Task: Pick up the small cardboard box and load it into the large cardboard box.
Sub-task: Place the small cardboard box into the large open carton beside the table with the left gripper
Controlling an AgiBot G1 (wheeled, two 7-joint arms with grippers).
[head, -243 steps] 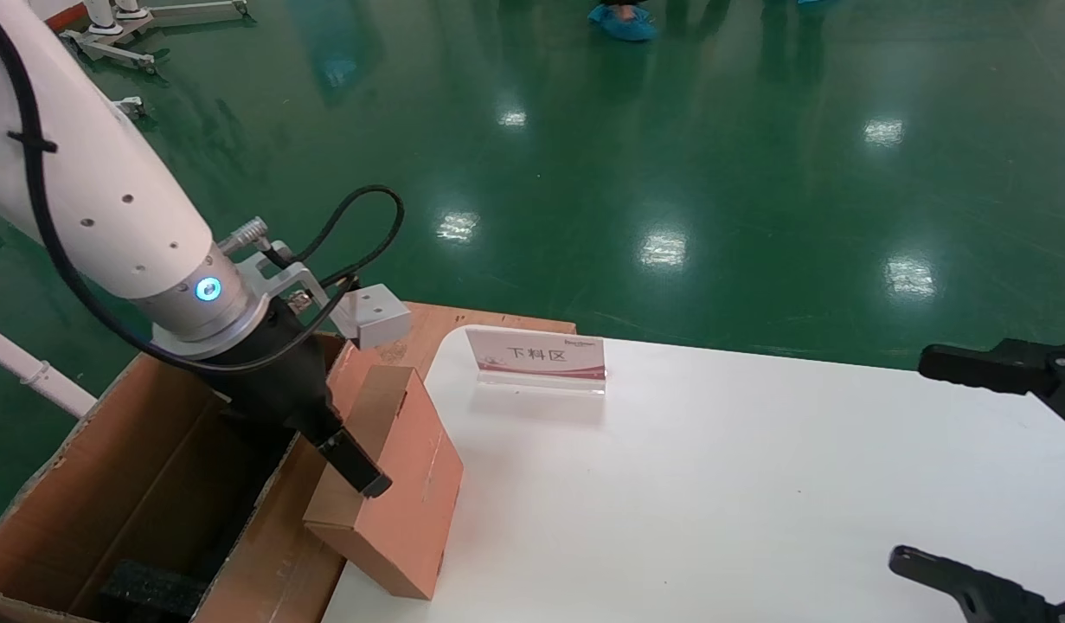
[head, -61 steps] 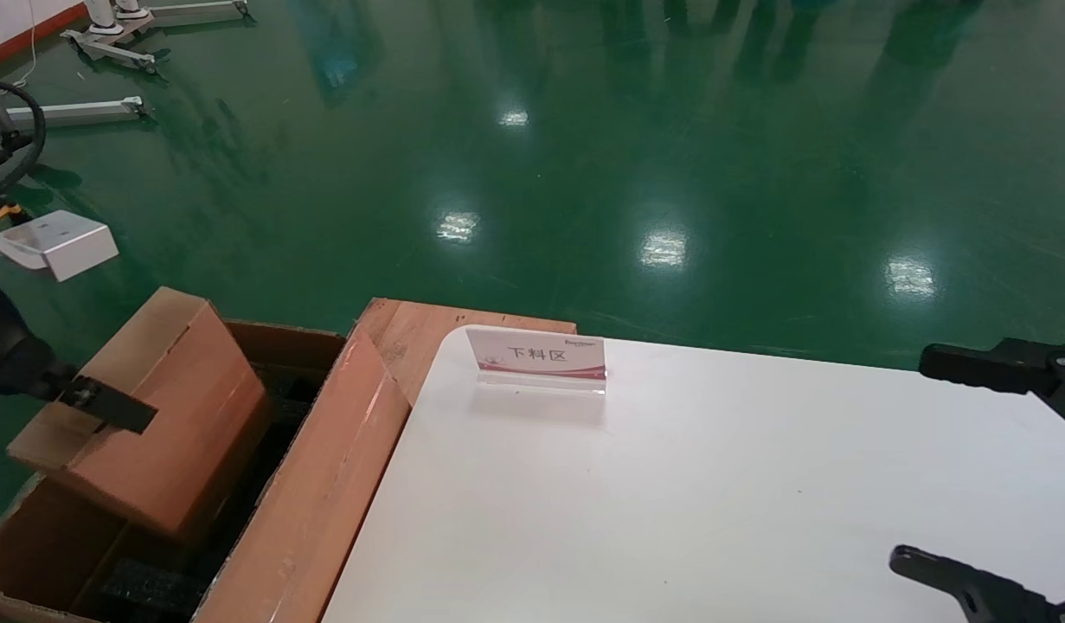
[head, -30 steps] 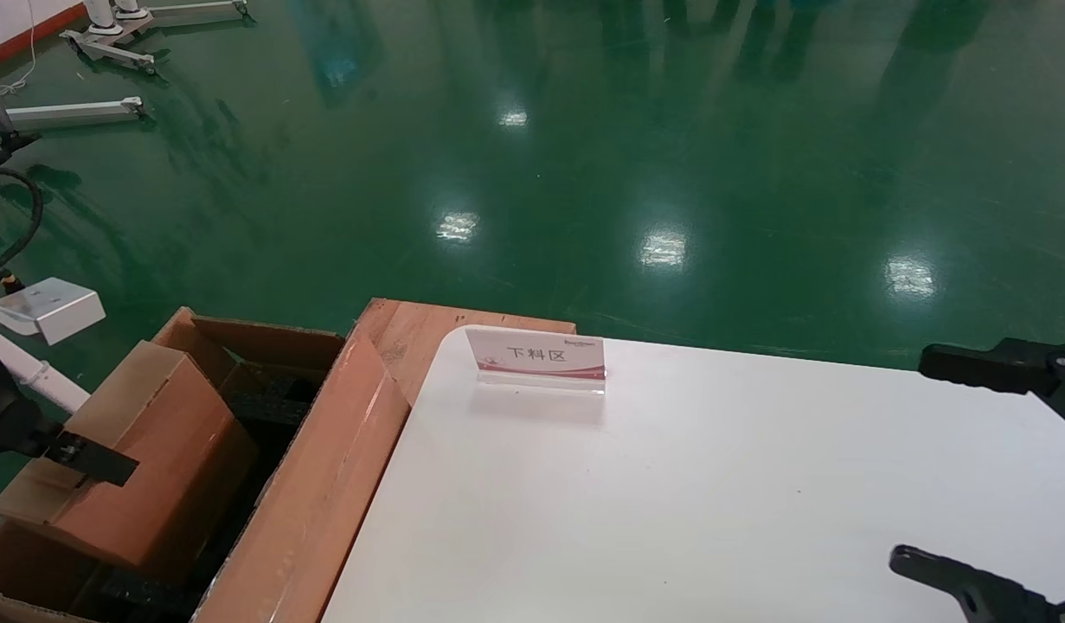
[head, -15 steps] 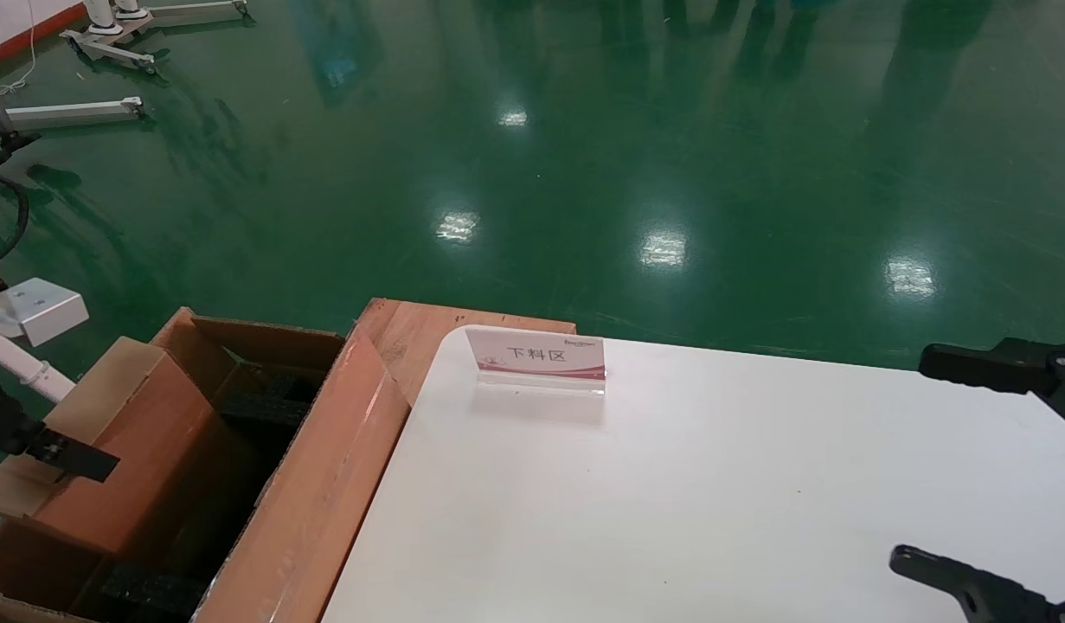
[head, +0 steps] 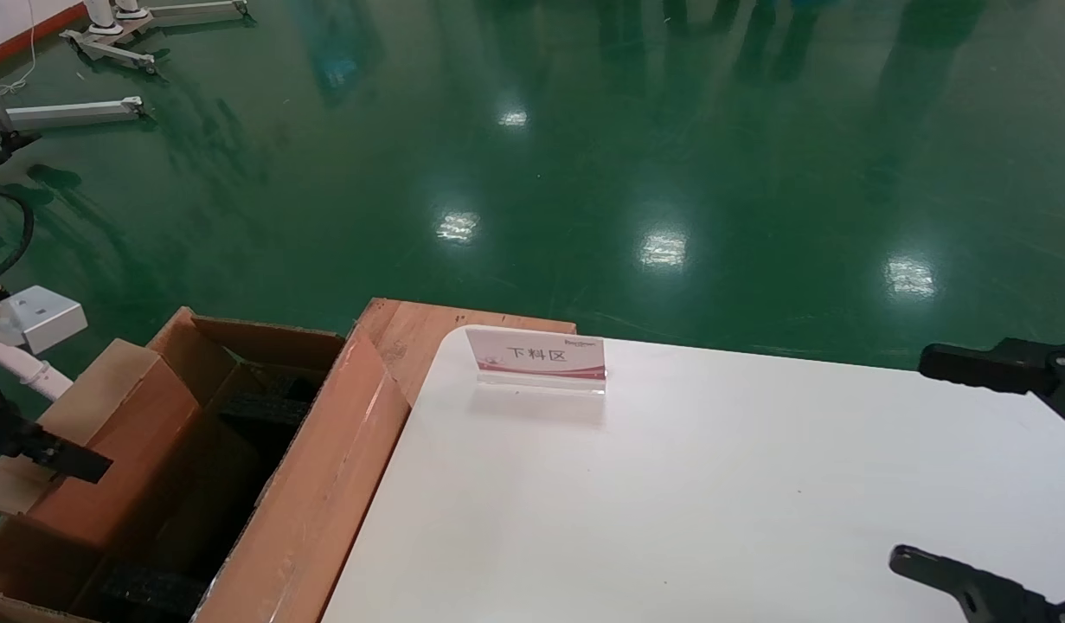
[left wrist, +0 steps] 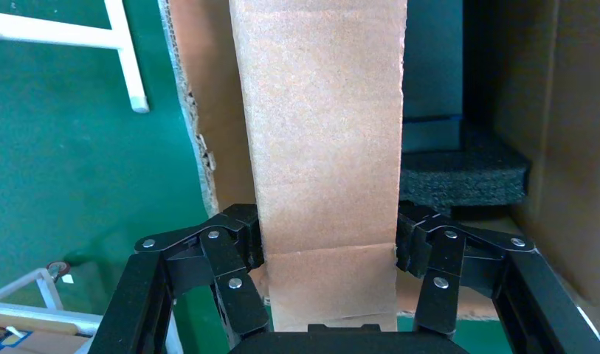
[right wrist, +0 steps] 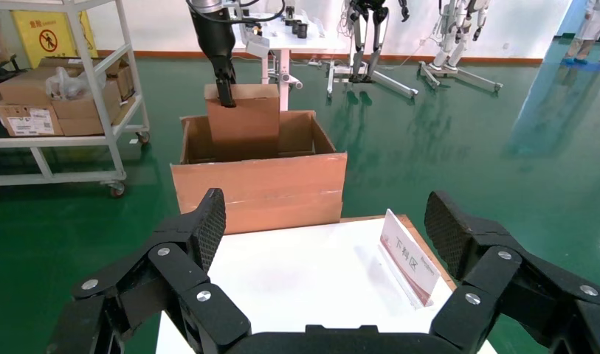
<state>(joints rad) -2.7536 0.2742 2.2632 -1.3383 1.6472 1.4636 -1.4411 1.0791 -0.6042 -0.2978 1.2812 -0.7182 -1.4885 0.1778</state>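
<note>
Table (head: 722,484): white, bare apart from a small sign stand (head: 537,358) near its far left corner; the robot's working surface.

Large cardboard box (head: 311,510): stands open on the floor just off the table's left edge, one long flap leaning against that edge; black foam blocks (left wrist: 463,173) lie at its bottom.

Small cardboard box (head: 108,463): partly down inside the large cardboard box, against the wall farthest from the table, its pale top flaps above the rim (the right wrist view shows it riding higher than the carton's walls).

Left gripper (left wrist: 326,254): off the table's left edge, over the carton, jaws closed onto the two opposite sides of the small cardboard box near its upper end.

Right gripper (right wrist: 322,243): parked over the table's right edge, jaws spread wide, holding nothing.

Step in hand: lowering the small box to the bottom, by the look of it.

Doing it well: descend straight and slowly, keep the box clear of the carton's wall and frayed rim, let it settle level on the foam, and only then release; opening while it hangs would let it drop and tip.
</note>
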